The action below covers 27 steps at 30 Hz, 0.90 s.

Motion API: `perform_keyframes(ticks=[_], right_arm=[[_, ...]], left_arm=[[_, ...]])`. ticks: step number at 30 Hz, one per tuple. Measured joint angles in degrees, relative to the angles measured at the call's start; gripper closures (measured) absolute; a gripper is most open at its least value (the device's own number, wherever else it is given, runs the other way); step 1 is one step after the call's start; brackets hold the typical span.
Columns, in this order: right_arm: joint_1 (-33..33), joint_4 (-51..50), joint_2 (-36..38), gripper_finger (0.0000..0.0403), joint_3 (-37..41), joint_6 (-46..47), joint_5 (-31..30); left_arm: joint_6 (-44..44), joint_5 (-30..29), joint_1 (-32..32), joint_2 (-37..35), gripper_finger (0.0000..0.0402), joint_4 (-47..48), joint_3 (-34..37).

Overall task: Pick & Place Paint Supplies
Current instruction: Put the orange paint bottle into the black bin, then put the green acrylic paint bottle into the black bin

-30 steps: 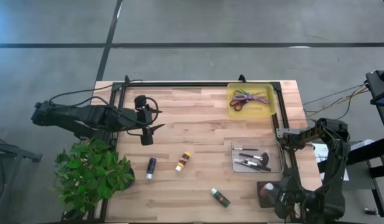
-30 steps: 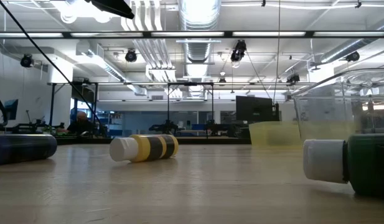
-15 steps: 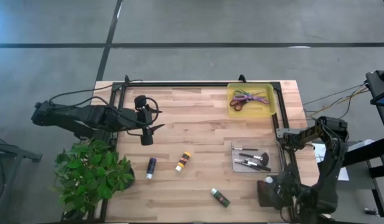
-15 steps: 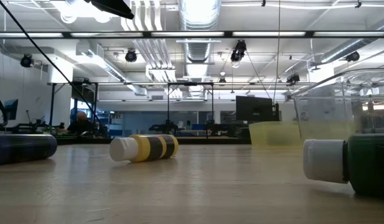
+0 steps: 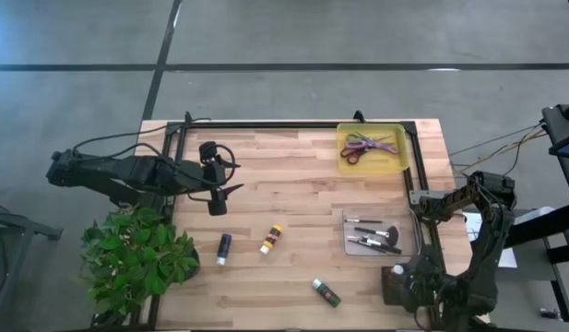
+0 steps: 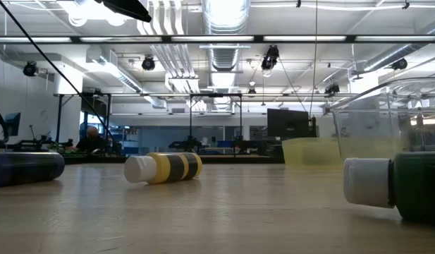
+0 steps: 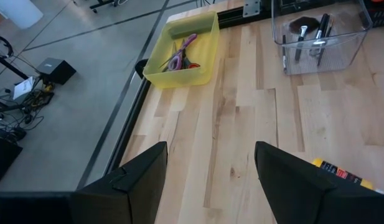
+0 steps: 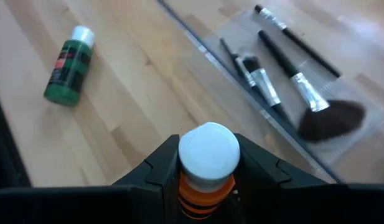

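An orange paint bottle (image 8: 208,163) with a white cap is gripped between the fingers of the right tool (image 8: 208,180), which is held above the table (image 5: 293,175) near its front right corner, just in front of the clear tray (image 5: 415,242) where the dark brushes (image 5: 374,238) are kept. The left tool (image 7: 210,180) is seen open and empty near the table's left edge. Three bottles are left lying on the wood: a purple bottle (image 5: 224,248), a yellow bottle (image 5: 271,239) beside it, and a green bottle (image 5: 326,292) towards the front edge. The scissors (image 5: 367,147) are found in the yellow bin (image 5: 400,157) at the back right corner. A potted plant (image 5: 136,260) is seen off the front left corner.
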<state>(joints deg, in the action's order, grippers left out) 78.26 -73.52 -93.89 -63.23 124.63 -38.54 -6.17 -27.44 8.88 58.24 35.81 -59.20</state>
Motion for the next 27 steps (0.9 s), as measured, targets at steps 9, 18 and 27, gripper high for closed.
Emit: perform_keyframes(ticks=[9, 18, 27], right_arm=[[0.00, 3.78, 0.02, 0.0292, 0.70, -4.62, -0.46], [0.00, 6.83, 0.04, 0.0290, 0.82, -8.56, -0.46], [-0.01, 7.52, 0.09, 0.0193, 0.82, -8.33, 1.38]], left_arm=[[0.04, 0.00, 0.00, 0.00, 0.0154, 0.02, 0.02], [0.09, 0.00, -0.03, 0.00, 0.0154, 0.07, 0.02], [0.15, 0.00, -0.02, 0.00, 0.0154, 0.07, 0.02]])
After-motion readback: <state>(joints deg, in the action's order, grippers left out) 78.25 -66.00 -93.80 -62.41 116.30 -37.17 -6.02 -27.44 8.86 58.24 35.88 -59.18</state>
